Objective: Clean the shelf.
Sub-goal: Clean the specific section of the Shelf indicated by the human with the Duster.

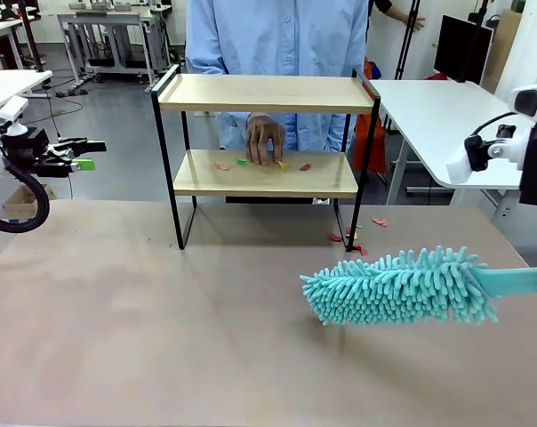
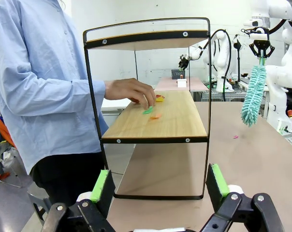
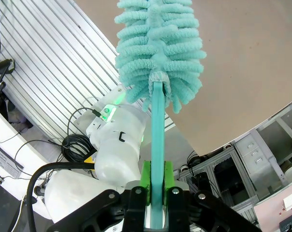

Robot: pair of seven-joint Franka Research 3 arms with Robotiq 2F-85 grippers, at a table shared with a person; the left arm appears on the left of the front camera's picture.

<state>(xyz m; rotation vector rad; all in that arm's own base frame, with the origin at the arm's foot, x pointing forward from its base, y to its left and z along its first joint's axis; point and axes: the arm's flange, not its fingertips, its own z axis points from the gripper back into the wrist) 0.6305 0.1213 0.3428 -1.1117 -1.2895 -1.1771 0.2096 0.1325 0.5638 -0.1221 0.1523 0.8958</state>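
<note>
The shelf [image 1: 264, 92] stands at the table's far middle, with several small coloured scraps [image 1: 305, 166] on its lower board [image 1: 331, 182]. A person's hand [image 1: 265, 138] rests on that board among them. My right gripper [image 3: 156, 176] is shut on the handle of a teal fluffy duster [image 3: 158, 48]. The duster [image 1: 397, 286] hangs level over the table, front right of the shelf. My left gripper [image 1: 89, 154] is open and holds nothing, over the table's far left part. Seen between its pads [image 2: 100, 186], the shelf [image 2: 160, 125] is side on, with the hand [image 2: 131, 92] and scraps [image 2: 148, 110].
More scraps [image 1: 335, 237] lie on the brown table [image 1: 162, 311] by the shelf's right front leg. The person stands right behind the shelf. White tables [image 1: 437, 116] stand at the back right and far left.
</note>
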